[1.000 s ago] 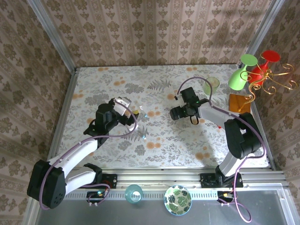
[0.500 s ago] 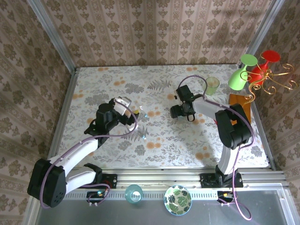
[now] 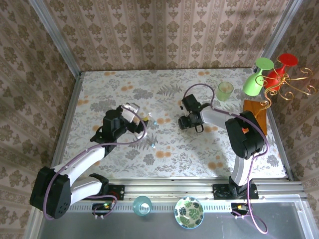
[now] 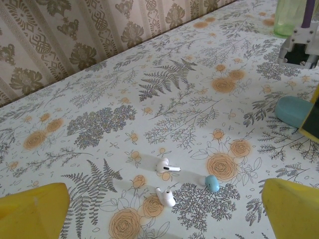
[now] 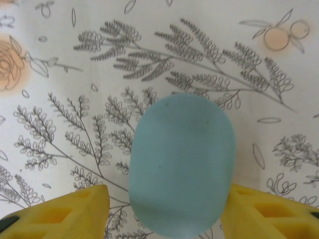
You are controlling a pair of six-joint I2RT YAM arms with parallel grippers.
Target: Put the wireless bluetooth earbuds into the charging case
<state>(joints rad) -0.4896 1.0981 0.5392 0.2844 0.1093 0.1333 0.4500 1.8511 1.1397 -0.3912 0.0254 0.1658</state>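
Left jaws are spread wide, earbuds (image 4: pixel 167 167) on the counter (image 4: pixel 99 99) just ahead between them; right jaws sit part-open around a blue lump (image 5: pixel 182 164), not pinching; squeezed crooked, the smooth lump could pop out.

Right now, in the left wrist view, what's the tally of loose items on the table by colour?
White earbuds: 2
Teal-blue small bit and large lump: 2
Green cup: 1
Total: 5

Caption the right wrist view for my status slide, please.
Right gripper straddles a teal-blue rounded lump lying on the floral tablecloth, jaws open to either side.
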